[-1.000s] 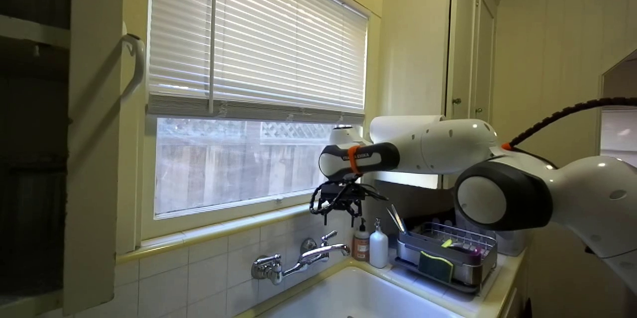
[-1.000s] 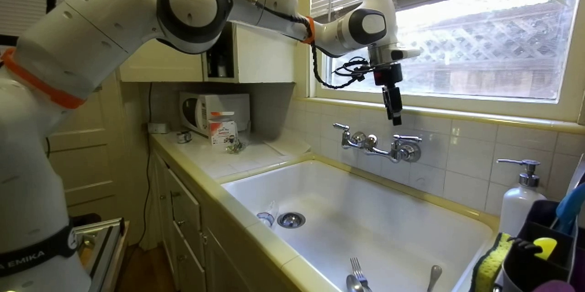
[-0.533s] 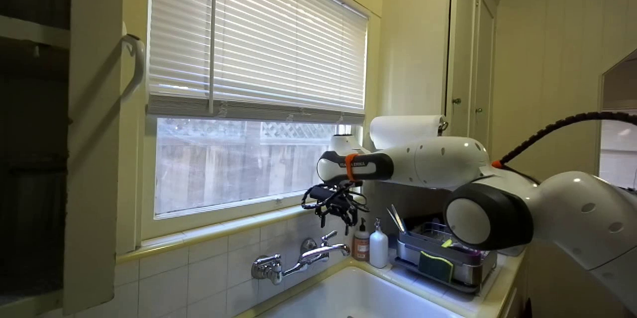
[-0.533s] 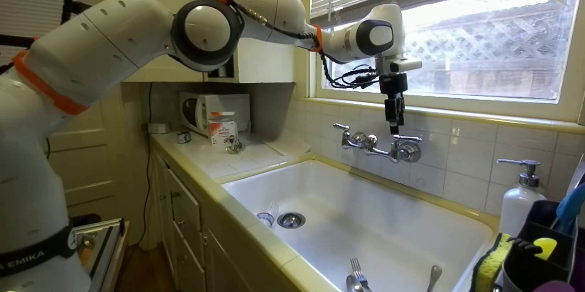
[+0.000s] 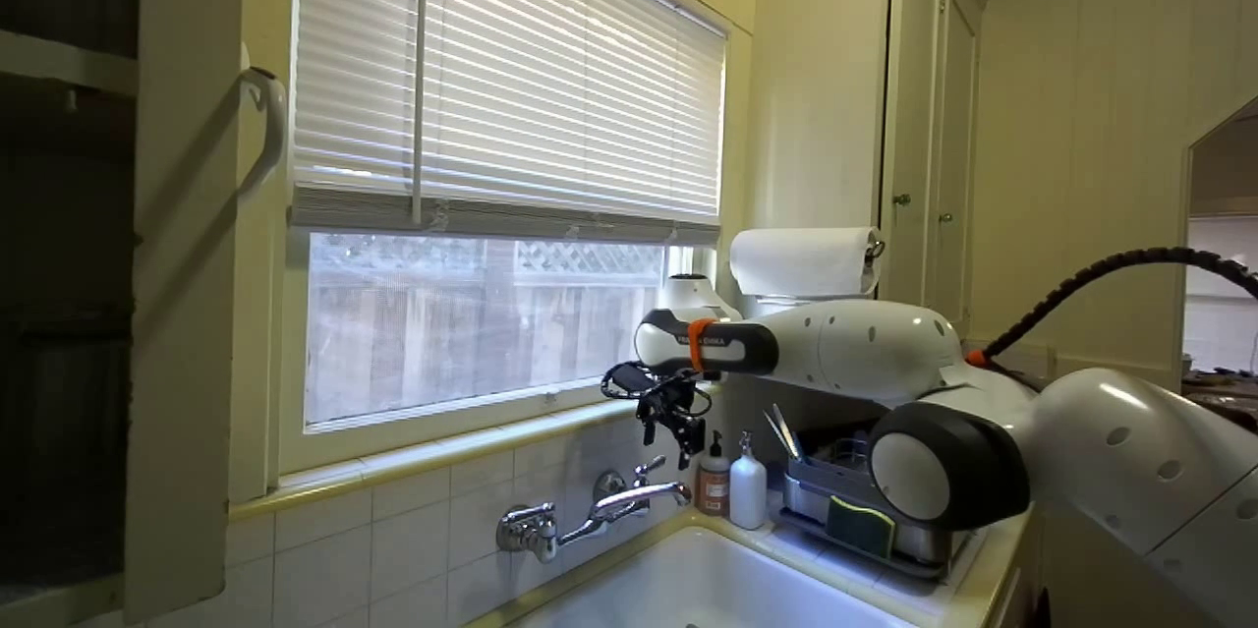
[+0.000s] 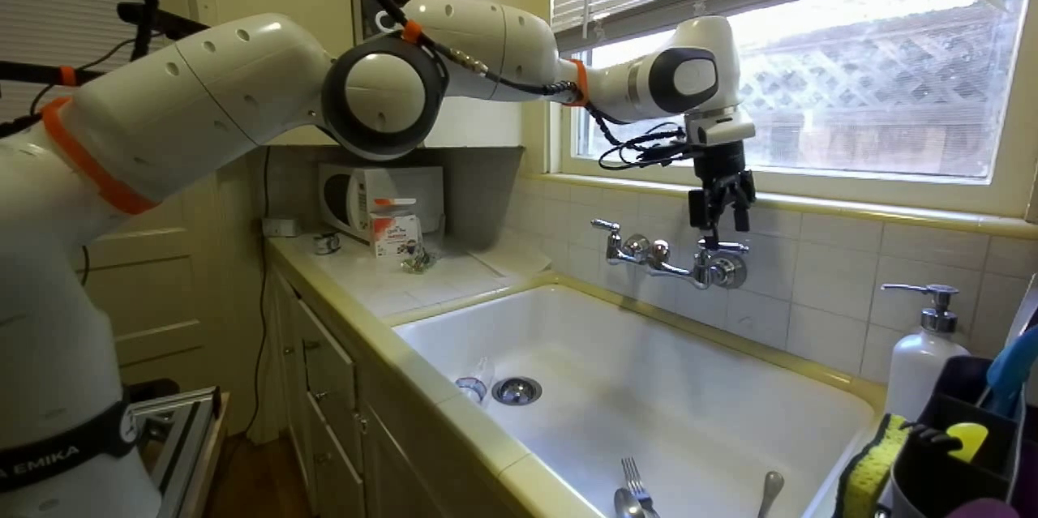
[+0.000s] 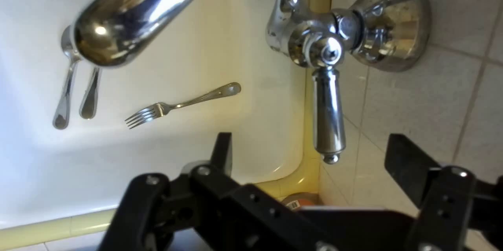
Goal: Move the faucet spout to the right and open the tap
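Observation:
The chrome faucet spout (image 5: 644,496) projects from the wall faucet over the sink, pointing toward the dish rack. It fills the upper left of the wrist view (image 7: 135,13). A chrome handle (image 7: 329,113) with a rounded tip hangs on the right of it there; this handle also shows in both exterior views (image 5: 649,469) (image 6: 723,246). The other handle (image 5: 531,516) is at the faucet's opposite end. My gripper (image 7: 314,156) is open and empty above that first handle (image 6: 727,231). In the wrist view the handle's tip appears between the fingers; its depth is hard to tell.
The tiled wall (image 6: 835,283) and window sill (image 5: 442,449) lie close behind the gripper. A white soap bottle (image 5: 747,492), a brown bottle (image 5: 714,483) and a dish rack (image 5: 865,500) stand beside the sink (image 6: 568,323). A fork (image 7: 184,103) lies in it.
The arm has come down and my gripper has turned about its upright axis, so both fingers show apart. It is lower and nearer the faucet handle. The spout has not moved.

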Controlling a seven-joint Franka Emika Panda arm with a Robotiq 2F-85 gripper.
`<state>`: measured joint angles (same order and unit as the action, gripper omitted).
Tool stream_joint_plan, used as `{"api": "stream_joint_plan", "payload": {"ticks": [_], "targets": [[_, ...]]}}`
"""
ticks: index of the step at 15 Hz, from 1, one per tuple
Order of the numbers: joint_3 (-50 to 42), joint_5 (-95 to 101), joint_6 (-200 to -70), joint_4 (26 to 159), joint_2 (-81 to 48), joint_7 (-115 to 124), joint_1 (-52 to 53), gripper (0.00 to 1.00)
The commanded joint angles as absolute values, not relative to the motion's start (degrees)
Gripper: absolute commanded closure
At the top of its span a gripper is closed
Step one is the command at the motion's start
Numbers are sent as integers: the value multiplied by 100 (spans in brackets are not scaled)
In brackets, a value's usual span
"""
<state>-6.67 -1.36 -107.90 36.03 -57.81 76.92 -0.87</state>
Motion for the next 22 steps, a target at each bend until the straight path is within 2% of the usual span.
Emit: {"api": "stream_joint_plan", "payload": {"ticks": [1,8,13,19,22], "targets": [[-770,-236,-10708,3072,-6167,8762,-119,0],[-769,-253,-9963,3065,-6179,10043,-121,0],[-869,-166,-10314,2950,-6210,10399,-119,0],[-471,-276,-10117,2930,-6104,8677,-217,0],[-608,-132,-10202,3054,-6061,8954,-126,0]]}}
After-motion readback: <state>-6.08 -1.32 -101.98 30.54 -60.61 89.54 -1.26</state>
